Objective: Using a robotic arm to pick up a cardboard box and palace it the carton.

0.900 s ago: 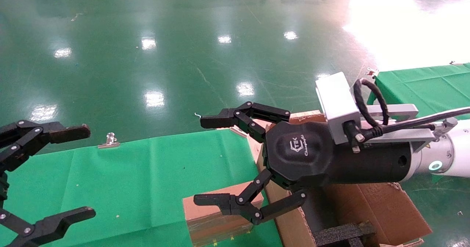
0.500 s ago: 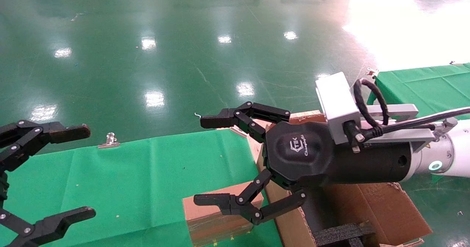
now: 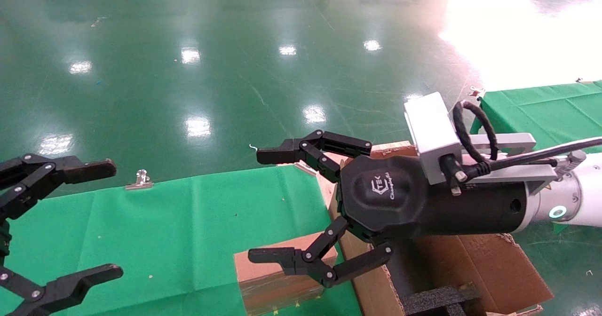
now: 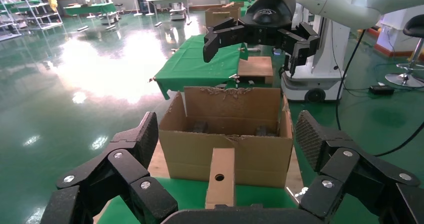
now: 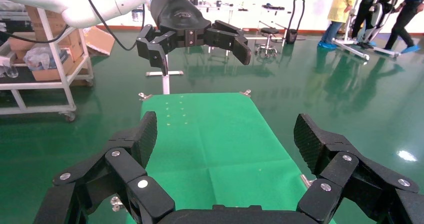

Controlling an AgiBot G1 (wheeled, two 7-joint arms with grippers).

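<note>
The box [image 3: 277,278] sits closest to the robot, at 6 o'clock in the head view, lying flat on the green cloth [image 3: 188,226]. It is just beside the left wall of the carton [image 3: 470,269], which is at 5 o'clock. Black foam [image 3: 437,299] shows inside the carton.

The right gripper [image 3: 268,205] hangs in the air above the box. Its fingers are spread wide and hold nothing. One fingertip [image 3: 263,256] is over the box top, but it is hard to tell if it touches. The white arm [image 3: 578,198] comes in from 3 o'clock, with a green ring light [image 3: 558,212] and a grey camera block [image 3: 430,135].

The left gripper [image 3: 75,219] waits at 8 o'clock, well apart from the box. Its fingers are spread wide too, and it holds nothing.

A metal clip [image 3: 139,179] sits on the far edge of the cloth at 9 o'clock. Past it lies the shiny green floor [image 3: 235,48].

In the left wrist view the box [image 4: 221,176] stands right in front of the carton [image 4: 227,144].
</note>
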